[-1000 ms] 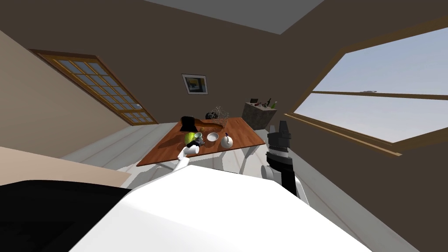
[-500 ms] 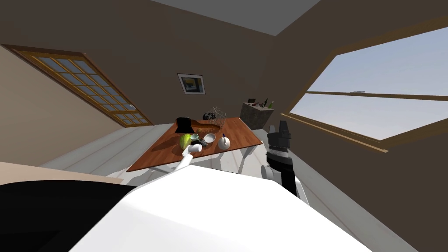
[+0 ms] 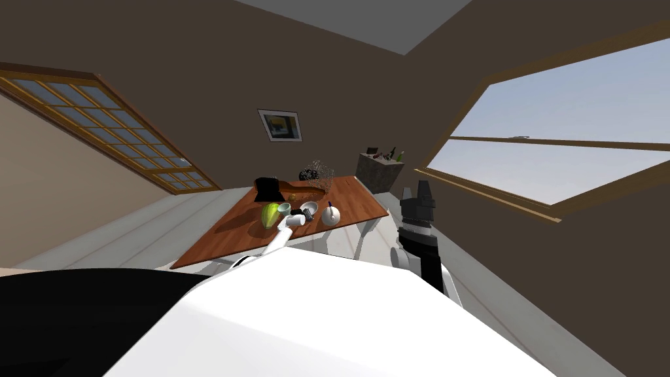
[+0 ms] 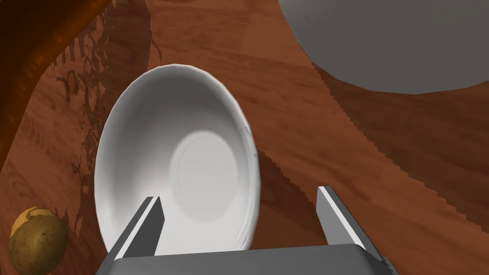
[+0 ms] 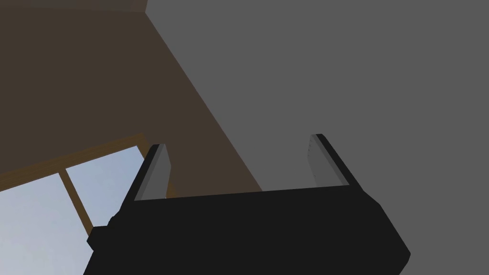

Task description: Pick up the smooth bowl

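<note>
The whole head view has slid since a second ago: the wooden table (image 3: pixel 356 196) now sits a little further left and lower in the frame, and the window at the left edge has swung outward with it. That is my own turning, not the furniture's. Within that shift the left arm has reached further over the table. The left gripper (image 3: pixel 303 214) was beside the green fruit (image 3: pixel 269 214) and is now close against the white bowl (image 3: pixel 311 207) at the frame's centre, so I judge the approach nearly done and the grasp not yet made. The right gripper (image 5: pixel 237 141) is raised at centre right of the head view, fingers spread and empty.

In the left wrist view the bowl (image 4: pixel 176 162) fills the centre-left, upright on the table, with a big grey rounded vessel (image 4: pixel 391 43) at upper right. The left gripper (image 4: pixel 237 193) is spread wide and straddles the bowl's rim — one finger over the inside, the other out over bare wood — and whether either touches it, I cannot tell.
</note>
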`<state>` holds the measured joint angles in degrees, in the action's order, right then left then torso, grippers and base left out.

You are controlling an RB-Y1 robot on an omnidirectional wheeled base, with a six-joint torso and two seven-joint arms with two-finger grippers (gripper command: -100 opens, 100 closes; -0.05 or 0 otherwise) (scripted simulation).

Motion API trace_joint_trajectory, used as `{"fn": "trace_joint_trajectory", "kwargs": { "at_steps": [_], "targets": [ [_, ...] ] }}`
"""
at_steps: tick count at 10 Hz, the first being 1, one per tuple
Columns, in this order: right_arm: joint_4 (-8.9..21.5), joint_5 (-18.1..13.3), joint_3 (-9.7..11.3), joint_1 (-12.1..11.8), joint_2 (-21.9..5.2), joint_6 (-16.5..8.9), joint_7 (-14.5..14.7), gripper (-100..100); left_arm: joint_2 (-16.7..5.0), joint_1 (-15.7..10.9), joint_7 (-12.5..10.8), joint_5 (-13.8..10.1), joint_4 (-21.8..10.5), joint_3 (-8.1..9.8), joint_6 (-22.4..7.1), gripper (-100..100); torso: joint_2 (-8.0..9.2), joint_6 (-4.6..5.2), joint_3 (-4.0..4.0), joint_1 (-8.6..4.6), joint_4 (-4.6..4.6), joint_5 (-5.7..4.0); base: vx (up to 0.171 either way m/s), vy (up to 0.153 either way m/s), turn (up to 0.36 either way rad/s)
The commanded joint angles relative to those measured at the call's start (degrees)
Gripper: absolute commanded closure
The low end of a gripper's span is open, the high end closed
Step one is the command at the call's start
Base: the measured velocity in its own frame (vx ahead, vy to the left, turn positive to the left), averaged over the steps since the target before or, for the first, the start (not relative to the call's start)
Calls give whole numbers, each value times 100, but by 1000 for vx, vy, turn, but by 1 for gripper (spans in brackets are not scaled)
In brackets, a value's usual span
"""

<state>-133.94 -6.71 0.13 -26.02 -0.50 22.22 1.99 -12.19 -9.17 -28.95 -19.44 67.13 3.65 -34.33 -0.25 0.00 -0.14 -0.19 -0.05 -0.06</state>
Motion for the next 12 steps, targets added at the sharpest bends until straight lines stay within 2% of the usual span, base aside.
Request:
{"fn": "trace_joint_trajectory", "kwargs": {
  "at_steps": [1,2,3,5,6,7,11,12],
  "targets": [
    [0,0,0,0,0,0,0,0,0,0,0,0,0,0,0,-100,0,0,0,0,0,0,33,-18,-10],
    [0,0,0,0,0,0,0,0,-2,-10,-3,-8,-16,-9,-11,0,11,-2,5,9,1,1,6,-4,3],
    [0,0,0,0,0,0,0,0,76,-6,57,11,-185,2,172,-100,20,-2,11,15,4,3,51,9,-9],
    [0,0,-1,0,-1,0,0,0,154,-3,116,30,-356,11,353,-100,1,-2,0,26,0,5,84,32,-9],
    [0,0,-1,0,-1,0,0,0,139,-2,81,42,-286,8,272,-100,-4,-3,-3,31,-1,6,39,19,-3],
    [0,0,-1,0,-1,0,0,0,142,-2,90,42,-298,9,296,100,8,-3,4,26,1,6,7,3,0],
    [0,0,-1,0,0,0,0,0,143,-2,84,39,-297,11,293,100,26,0,14,18,5,2,0,0,0],
    [0,0,-1,1,0,0,0,0,143,-2,83,38,-298,12,293,0,27,0,15,16,6,1,0,0,0]
  ]
}}
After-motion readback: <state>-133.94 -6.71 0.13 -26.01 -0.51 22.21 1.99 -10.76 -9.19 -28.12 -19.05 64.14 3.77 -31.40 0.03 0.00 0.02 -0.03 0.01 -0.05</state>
